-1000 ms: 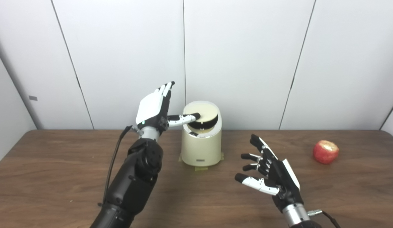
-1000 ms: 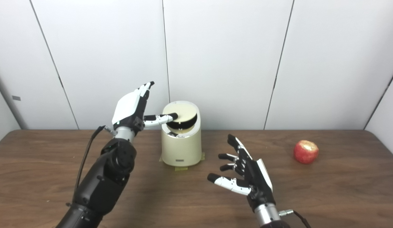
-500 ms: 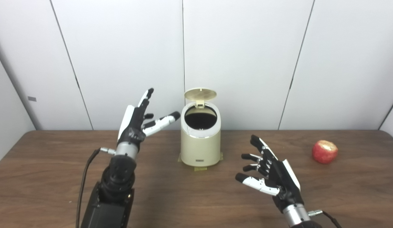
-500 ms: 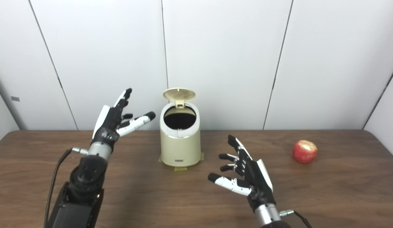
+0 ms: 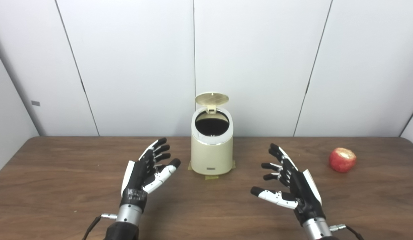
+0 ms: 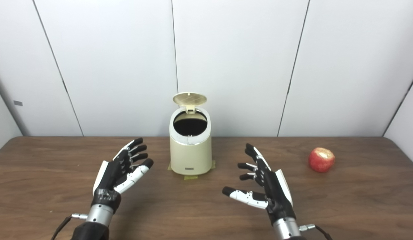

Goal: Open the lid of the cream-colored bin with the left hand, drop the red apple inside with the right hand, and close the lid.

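The cream-colored bin (image 5: 211, 156) stands at the back middle of the wooden table (image 5: 60, 186). Its round lid (image 5: 211, 98) stands up open on its rear hinge, and the inside shows dark. The red apple (image 5: 342, 160) lies at the far right of the table, apart from both hands. My left hand (image 5: 145, 175) is open and empty, low over the table to the bin's front left. My right hand (image 5: 291, 188) is open and empty, fingers spread, to the bin's front right and well left of the apple.
White wall panels stand right behind the table's back edge. Patches of yellowish tape (image 5: 211, 177) lie under the bin's base. The table's back edge runs close behind the apple.
My left hand pressed the lid, which sprang open. The hand then drew back and came down low over the table. My right hand shifted slightly. The apple stayed put.
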`<action>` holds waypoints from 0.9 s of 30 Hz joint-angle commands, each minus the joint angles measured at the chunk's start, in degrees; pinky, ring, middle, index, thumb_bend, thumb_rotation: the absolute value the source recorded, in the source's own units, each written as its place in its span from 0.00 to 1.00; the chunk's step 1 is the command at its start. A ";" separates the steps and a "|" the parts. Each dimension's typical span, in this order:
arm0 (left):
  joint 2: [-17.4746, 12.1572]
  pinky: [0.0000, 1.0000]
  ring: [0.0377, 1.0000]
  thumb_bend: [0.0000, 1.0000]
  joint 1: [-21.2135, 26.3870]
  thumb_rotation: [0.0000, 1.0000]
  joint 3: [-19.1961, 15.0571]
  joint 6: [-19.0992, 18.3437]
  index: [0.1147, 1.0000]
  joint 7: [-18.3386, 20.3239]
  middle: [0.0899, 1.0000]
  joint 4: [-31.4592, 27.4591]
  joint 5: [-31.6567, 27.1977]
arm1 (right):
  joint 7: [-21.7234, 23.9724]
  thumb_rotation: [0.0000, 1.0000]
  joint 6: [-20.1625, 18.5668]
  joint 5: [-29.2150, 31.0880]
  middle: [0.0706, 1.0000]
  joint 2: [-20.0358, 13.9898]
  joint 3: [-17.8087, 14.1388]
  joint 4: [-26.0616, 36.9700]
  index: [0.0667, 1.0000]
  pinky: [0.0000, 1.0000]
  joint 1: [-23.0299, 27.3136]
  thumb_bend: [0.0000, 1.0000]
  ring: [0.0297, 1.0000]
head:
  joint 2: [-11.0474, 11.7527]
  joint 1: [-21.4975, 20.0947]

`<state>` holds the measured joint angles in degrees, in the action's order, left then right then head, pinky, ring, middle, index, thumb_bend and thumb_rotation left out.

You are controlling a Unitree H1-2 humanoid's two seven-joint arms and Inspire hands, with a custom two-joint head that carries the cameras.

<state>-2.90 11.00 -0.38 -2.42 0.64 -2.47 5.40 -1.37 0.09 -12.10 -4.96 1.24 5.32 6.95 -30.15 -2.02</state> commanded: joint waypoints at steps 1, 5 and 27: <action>-0.41 0.71 0.80 0.75 0.72 0.43 0.39 2.73 0.86 -0.18 0.82 -0.60 0.39 | -1.70 0.29 1.85 -4.48 0.91 -2.70 -0.51 1.99 0.92 0.60 3.19 0.74 0.75 | 0.27 -1.40; -0.54 0.75 0.81 0.74 0.35 0.44 0.51 3.47 0.85 0.01 0.83 0.40 -0.03 | 1.27 0.33 -3.52 -10.30 0.92 -7.76 0.08 4.89 0.93 0.56 5.63 0.79 0.76 | 1.58 -4.58; -4.96 0.79 0.84 0.55 0.51 0.27 -0.37 3.22 0.88 1.14 0.86 1.34 -1.11 | 8.49 0.20 -26.94 -28.49 0.89 -23.99 -3.76 0.16 0.87 0.64 19.59 0.82 0.83 | 7.57 -19.88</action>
<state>-7.22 9.28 -0.38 -1.46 1.58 -0.47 4.72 6.74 -26.66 -39.50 -27.49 -1.49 4.95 23.45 -22.59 -21.71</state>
